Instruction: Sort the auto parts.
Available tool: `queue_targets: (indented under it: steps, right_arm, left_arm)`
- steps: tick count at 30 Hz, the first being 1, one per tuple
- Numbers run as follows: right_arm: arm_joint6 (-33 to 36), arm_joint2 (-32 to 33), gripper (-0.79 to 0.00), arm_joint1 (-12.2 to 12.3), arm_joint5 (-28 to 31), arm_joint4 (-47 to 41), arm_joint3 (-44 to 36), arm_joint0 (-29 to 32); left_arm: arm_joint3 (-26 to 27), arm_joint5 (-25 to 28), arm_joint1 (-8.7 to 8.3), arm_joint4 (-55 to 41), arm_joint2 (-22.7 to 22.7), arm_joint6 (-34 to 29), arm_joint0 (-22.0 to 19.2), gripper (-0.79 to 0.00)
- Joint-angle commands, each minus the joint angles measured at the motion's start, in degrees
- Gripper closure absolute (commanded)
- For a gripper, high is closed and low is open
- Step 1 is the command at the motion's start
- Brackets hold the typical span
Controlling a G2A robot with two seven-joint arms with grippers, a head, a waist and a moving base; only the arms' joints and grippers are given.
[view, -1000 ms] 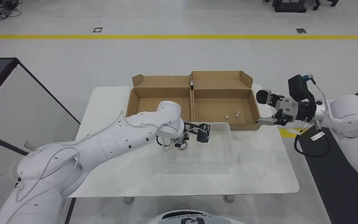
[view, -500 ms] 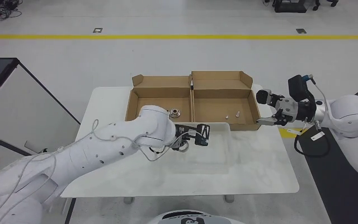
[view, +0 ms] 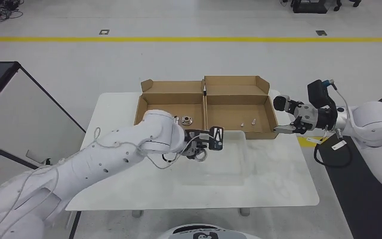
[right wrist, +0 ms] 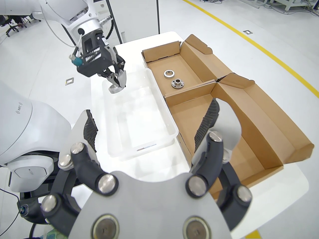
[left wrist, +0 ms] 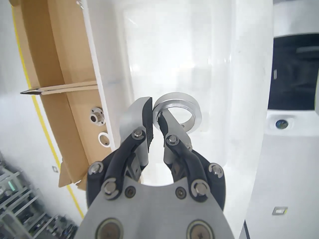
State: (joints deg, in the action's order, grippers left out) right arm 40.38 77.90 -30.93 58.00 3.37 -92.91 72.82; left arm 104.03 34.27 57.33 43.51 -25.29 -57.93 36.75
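Ring [left wrist: 178, 99]: bare metal, machined smooth, glossy.
Tray [left wrist: 92, 48]: translucent white plastic, glossy.
Box [right wrist: 261, 125]: brown cardboard, matt.
Finger pads [left wrist: 148, 115]: black, ribbed, matt.

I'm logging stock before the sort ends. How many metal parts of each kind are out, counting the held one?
Ring: 2, one in the left gripper
Hub: 1
Small part: 2
Total: 5
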Motion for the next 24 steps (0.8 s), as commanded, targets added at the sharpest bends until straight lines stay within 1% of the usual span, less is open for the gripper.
queue_targets:
  steps: [1,4,9,14,18,21,24]
  right_arm:
    - [0.0,0.0,-0.785,0.0,0.0,0.0,0.0,0.0]
    - [0.0,0.0,-0.785,0.0,0.0,0.0,0.0,0.0]
    - [0.0,0.0,-0.785,0.0,0.0,0.0,0.0,0.0]
    - [0.0,0.0,-0.785,0.0,0.0,0.0,0.0,0.0]
    - [0.0,0.0,-0.785,0.0,0.0,0.0,0.0,0.0]
    - [0.0,0.0,-0.785,0.0,0.0,0.0,0.0,0.0]
    - [0.0,0.0,-0.785,0.0,0.0,0.0,0.0,0.0]
  left_arm:
    - [-0.5,0.2,-0.59,0.0,-2.3,3.8,0.7,0.0]
    - [-1.0,2.5,-1.69,-0.7,-5.8,8.7,2.1,0.0]
    - [-2.6,8.0,-3.74,-1.7,-11.7,13.5,4.5,0.0]
    - [-3.0,12.9,-5.76,0.0,-17.3,16.7,7.2,0.0]
    - [-3.2,15.4,-7.21,1.4,-21.4,17.9,9.5,0.0]
    - [-3.2,17.3,-8.15,0.7,-24.5,19.8,11.0,0.0]
    - [-3.7,20.3,-8.99,-2.6,-27.8,23.7,13.0,0.0]
